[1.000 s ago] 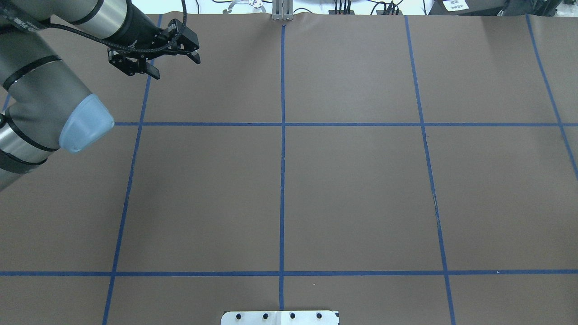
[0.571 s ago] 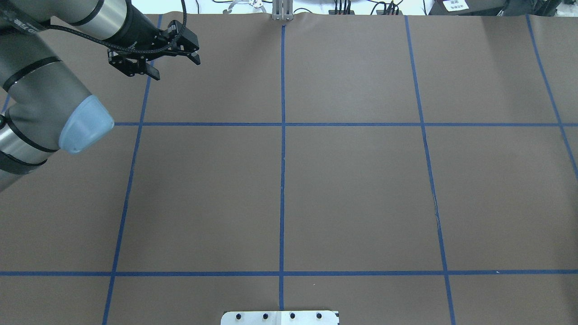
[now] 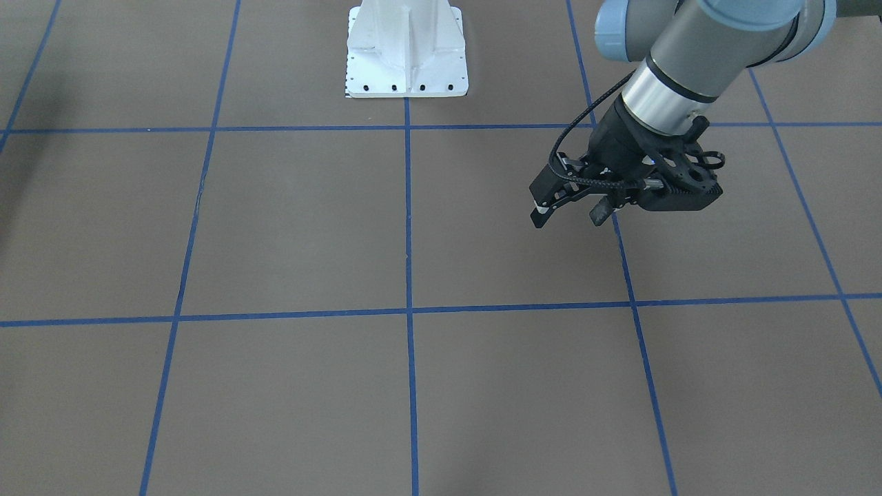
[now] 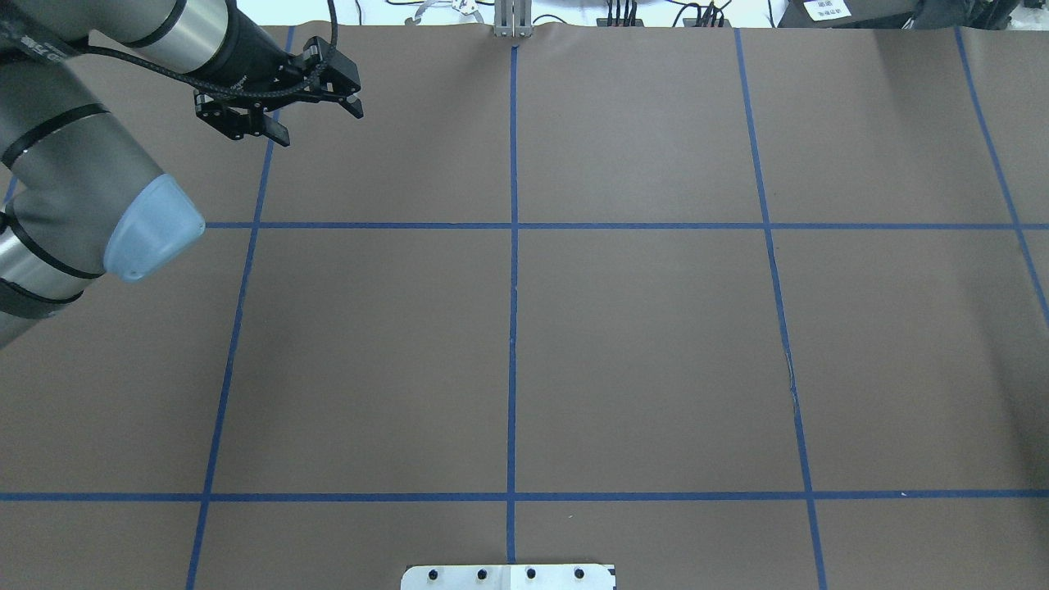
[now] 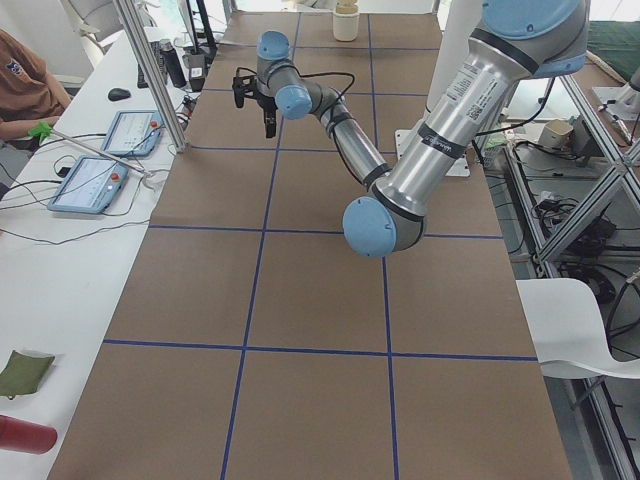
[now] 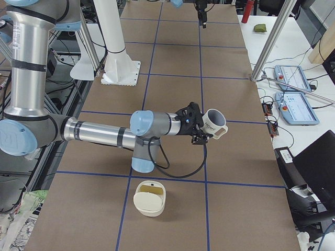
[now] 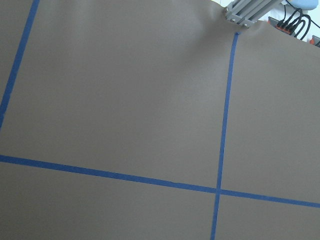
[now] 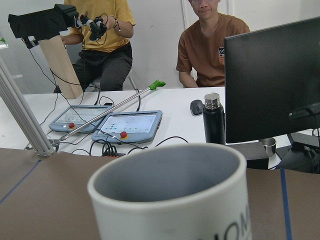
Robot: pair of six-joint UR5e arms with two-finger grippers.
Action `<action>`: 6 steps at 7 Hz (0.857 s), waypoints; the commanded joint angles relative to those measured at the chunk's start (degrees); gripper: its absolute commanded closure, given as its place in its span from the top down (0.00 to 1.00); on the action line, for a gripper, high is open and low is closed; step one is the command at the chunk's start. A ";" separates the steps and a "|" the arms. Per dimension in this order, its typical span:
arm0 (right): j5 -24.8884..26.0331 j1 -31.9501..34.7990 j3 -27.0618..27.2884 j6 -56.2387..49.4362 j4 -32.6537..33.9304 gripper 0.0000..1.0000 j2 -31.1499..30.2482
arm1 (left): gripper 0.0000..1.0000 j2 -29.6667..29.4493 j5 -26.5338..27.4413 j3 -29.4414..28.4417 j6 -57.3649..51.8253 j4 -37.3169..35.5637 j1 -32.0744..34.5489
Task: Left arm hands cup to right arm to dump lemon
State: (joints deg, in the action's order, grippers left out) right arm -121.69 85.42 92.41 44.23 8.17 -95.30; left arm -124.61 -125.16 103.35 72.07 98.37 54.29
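Left end effector (image 4: 320,123): open, with nothing between its black fingers; it is held above the left part of the brown paper-covered surface with blue tape lines (image 4: 639,352), on the far half.
Right end effector (image 6: 201,130): placed at the white cylindrical mug with a grey inside and dark lettering (image 6: 214,121); it is clamped on the mug.
Mug position: held up above the surface by the right end effector, with its mouth turned up. The bottom of the right wrist view is filled by it; the grey inner wall and the white lettered outside are seen there, and the floor is hidden.
Cream round container with a yellowish inside (image 6: 149,197): set on the surface at the right end, well apart from the mug, near the right arm's wrist.
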 commanded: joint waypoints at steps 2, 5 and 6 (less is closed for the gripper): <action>27.11 -21.44 -0.21 -7.48 11.32 0.28 8.78 | 1.00 -0.45 -0.35 -0.26 0.18 -0.11 -0.32; 47.61 -39.39 0.14 -9.78 25.28 0.29 20.98 | 1.00 -1.50 -0.79 -1.13 0.79 -0.20 -0.59; 53.69 -44.41 0.14 -9.52 28.71 0.29 24.51 | 1.00 -3.25 -0.79 -2.09 0.88 -0.28 -0.76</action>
State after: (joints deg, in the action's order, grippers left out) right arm -75.71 47.40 92.52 34.62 32.36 -75.30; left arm -126.33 -125.90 102.11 72.85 98.16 53.70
